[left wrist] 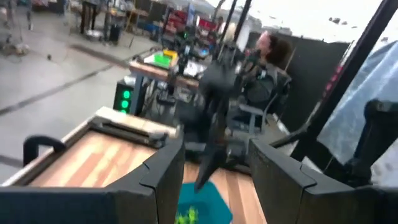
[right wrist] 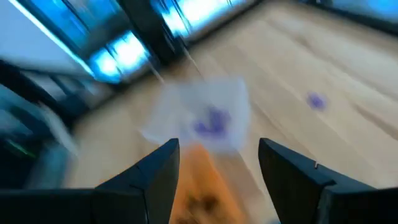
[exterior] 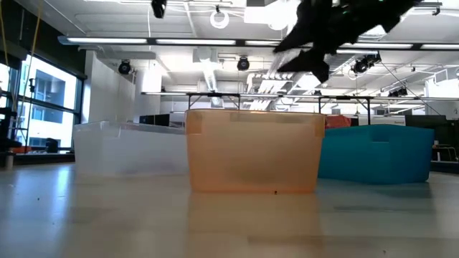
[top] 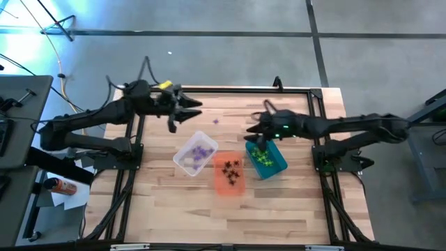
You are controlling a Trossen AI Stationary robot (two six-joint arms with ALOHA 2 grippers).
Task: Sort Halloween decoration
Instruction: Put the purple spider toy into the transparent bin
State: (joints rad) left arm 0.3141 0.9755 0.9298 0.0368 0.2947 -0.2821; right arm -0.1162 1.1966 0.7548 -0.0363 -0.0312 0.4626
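Purple spider decoration, orientation indiscernible

My two arms are dark, almost black, built of slim jointed segments with rounded housings at each joint. My left arm carries a yellow patch near the wrist, and a thin black cable loops up just behind it. My right arm shows a small green light close behind the gripper, with another dark cable arching above it. My fingers are matte black, flat-sided and angular, with bevelled inner edges and broad bases.
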